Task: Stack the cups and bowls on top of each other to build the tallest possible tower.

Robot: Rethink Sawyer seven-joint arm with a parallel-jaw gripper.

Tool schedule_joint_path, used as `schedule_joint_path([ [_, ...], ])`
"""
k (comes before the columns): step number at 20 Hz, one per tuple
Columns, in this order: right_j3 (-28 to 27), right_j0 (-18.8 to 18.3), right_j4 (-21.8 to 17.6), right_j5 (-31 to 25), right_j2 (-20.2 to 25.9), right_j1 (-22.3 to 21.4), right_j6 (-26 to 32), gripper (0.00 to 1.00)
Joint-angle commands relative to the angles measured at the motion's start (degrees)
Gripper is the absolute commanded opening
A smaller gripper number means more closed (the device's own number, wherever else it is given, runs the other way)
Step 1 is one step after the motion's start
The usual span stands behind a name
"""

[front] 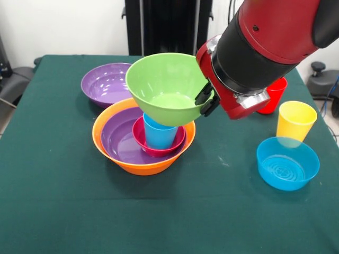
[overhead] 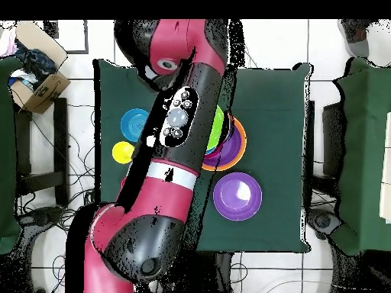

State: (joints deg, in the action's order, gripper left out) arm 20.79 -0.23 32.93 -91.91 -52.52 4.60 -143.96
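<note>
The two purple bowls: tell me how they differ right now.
One purple bowl stands alone on the green table; the other purple bowl sits nested inside the large orange bowl. The lone one is empty; the nested one holds a small pink-red bowl with a blue cup in it. Both are upright, glossy and look alike in size.

Front view: large orange plastic bowl (front: 139,163) at table centre; purple plastic bowl (front: 117,140) nested in it, small pink-red plastic bowl (front: 159,147) in that, blue plastic tumbler (front: 160,135) upright inside. Lime green plastic bowl (front: 167,87) above tumbler, tilted. Second purple plastic bowl (front: 104,83) behind-left. Right: yellow plastic tumbler (front: 295,120) behind small blue plastic bowl (front: 287,163); red plastic tumbler (front: 274,95) further back.
</note>
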Motion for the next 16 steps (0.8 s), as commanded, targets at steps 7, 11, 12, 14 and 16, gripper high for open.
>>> schedule_joint_path([
  [7,3.0,-0.4,-3.3,0.4,6.7,0.3,5.6,0.00],
  [11,4.3,-0.1,-4.1,1.0,7.0,-0.3,6.0,0.00],
  [12,4.8,0.0,-4.3,1.3,7.2,-0.4,6.2,0.00],
  [14,5.6,0.1,-4.7,1.8,7.5,-0.7,6.6,0.00],
  [16,6.3,0.2,-5.2,2.4,7.9,-1.0,7.2,0.00],
])
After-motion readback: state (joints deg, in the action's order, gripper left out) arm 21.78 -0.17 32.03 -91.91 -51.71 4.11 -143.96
